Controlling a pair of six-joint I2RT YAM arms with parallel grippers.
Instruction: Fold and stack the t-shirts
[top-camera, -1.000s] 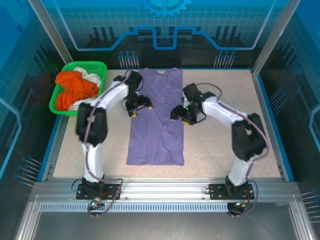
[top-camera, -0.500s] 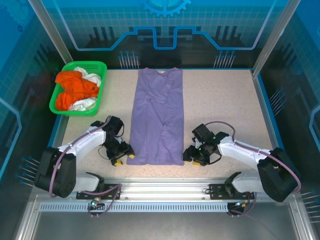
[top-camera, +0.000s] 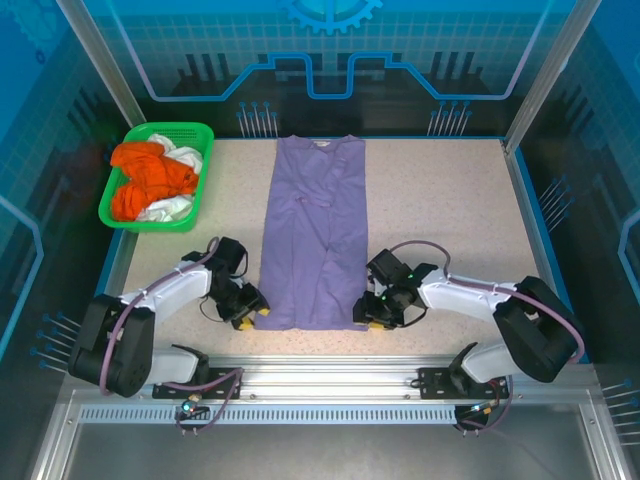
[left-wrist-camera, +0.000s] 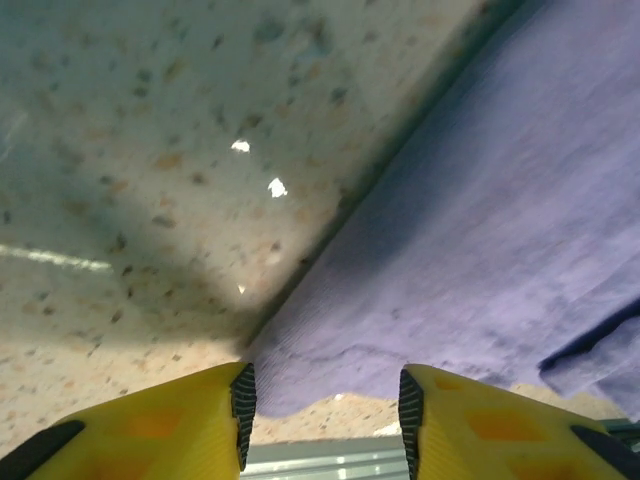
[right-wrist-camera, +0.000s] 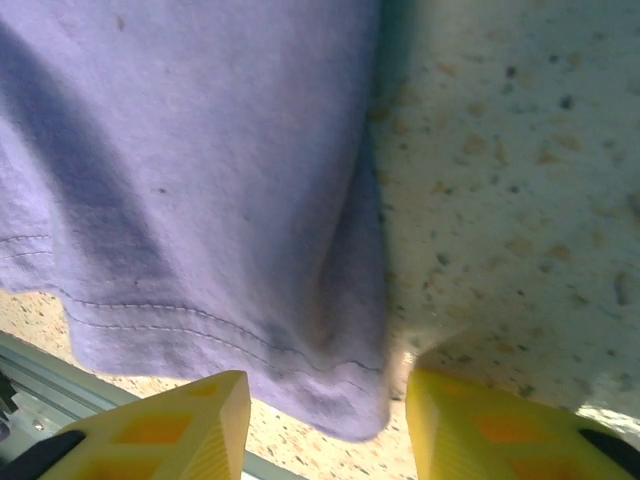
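Observation:
A lavender t-shirt (top-camera: 313, 235) lies flat mid-table, folded into a long narrow strip with its collar at the far end. My left gripper (top-camera: 252, 315) sits low at the hem's near left corner. In the left wrist view its yellow fingers (left-wrist-camera: 200, 420) stand open, and the corner of the cloth (left-wrist-camera: 480, 250) lies just ahead of the gap between them. My right gripper (top-camera: 368, 318) is at the near right corner, open. The stitched hem corner (right-wrist-camera: 200, 180) reaches into the gap between its fingers (right-wrist-camera: 170, 430). Orange t-shirts (top-camera: 145, 180) and a white one (top-camera: 170, 208) are piled in the basket.
A green mesh basket (top-camera: 195, 135) stands at the far left corner of the speckled table (top-camera: 440, 220). The metal rail (top-camera: 330, 375) runs along the near edge right behind both grippers. Bare table lies on either side of the lavender strip.
Both arms swung from the shirt's middle down to the near edge, then moved inward onto the hem corners. Both pairs of jaws have narrowed.

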